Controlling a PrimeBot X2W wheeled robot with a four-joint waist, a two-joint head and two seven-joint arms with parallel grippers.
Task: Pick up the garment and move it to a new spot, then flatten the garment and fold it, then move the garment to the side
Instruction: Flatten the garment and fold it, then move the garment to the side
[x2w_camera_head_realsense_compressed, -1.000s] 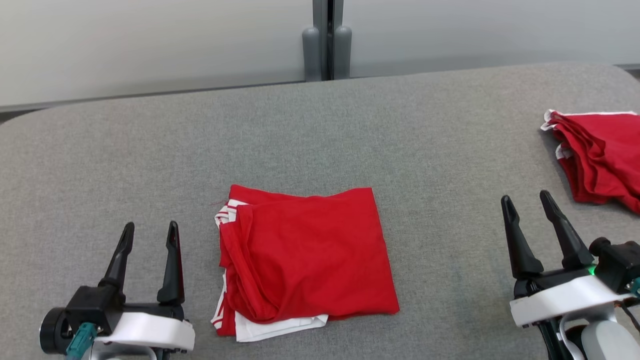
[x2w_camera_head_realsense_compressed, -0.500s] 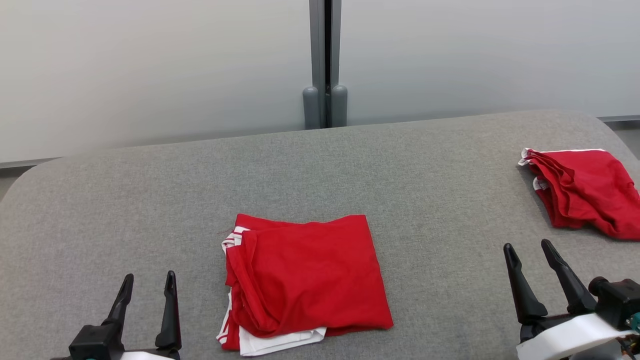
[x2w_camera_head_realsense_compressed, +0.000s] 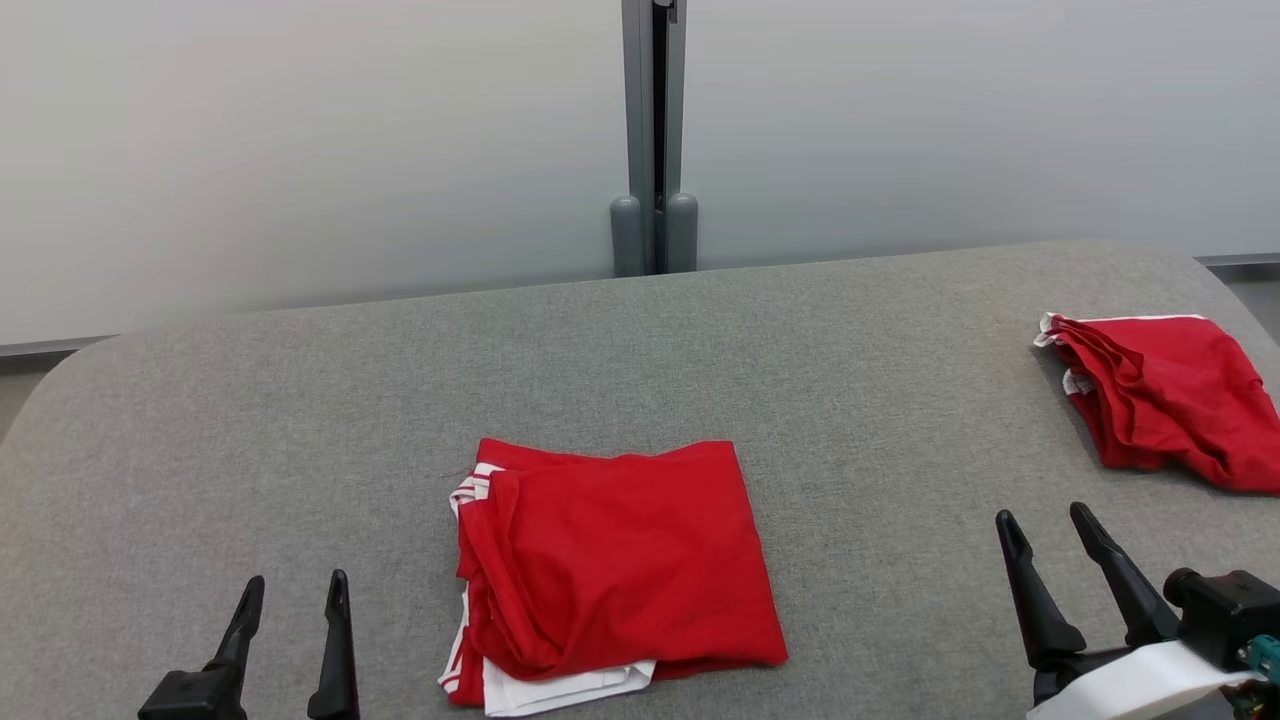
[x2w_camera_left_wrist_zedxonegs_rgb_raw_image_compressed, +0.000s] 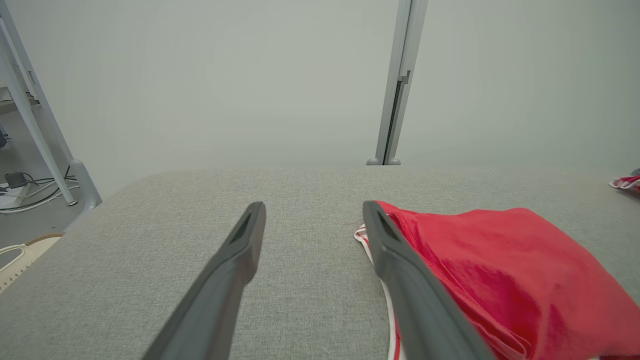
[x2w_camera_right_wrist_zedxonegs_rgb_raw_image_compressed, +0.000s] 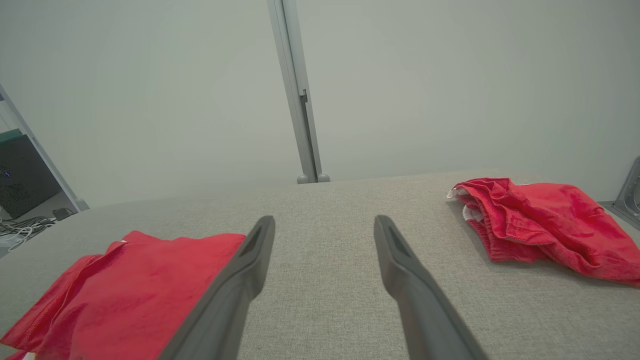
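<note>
A red garment (x2w_camera_head_realsense_compressed: 615, 565) with white trim lies folded into a rough square on the grey padded table (x2w_camera_head_realsense_compressed: 300, 400), near its front middle. My left gripper (x2w_camera_head_realsense_compressed: 296, 583) hovers open to the left of it, apart from the cloth. In the left wrist view the left gripper (x2w_camera_left_wrist_zedxonegs_rgb_raw_image_compressed: 315, 207) has bare table between its fingers and the garment (x2w_camera_left_wrist_zedxonegs_rgb_raw_image_compressed: 500, 265) just past the right finger. My right gripper (x2w_camera_head_realsense_compressed: 1042, 515) stands open at the lower right, well clear of the garment. From the right wrist, the right gripper (x2w_camera_right_wrist_zedxonegs_rgb_raw_image_compressed: 325, 220) holds nothing, with the garment (x2w_camera_right_wrist_zedxonegs_rgb_raw_image_compressed: 140, 280) at lower left.
A second red garment (x2w_camera_head_realsense_compressed: 1165, 410) lies bunched near the table's right edge, also visible as a red garment (x2w_camera_right_wrist_zedxonegs_rgb_raw_image_compressed: 545, 225) ahead and right of my right gripper. A grey post (x2w_camera_head_realsense_compressed: 655, 140) stands against the pale wall behind the table. The table's corners are rounded.
The head camera has tilted up, so more wall shows and the table sits lower. Both grippers have sunk toward the bottom edge, still open. Neither garment has shifted on the table.
</note>
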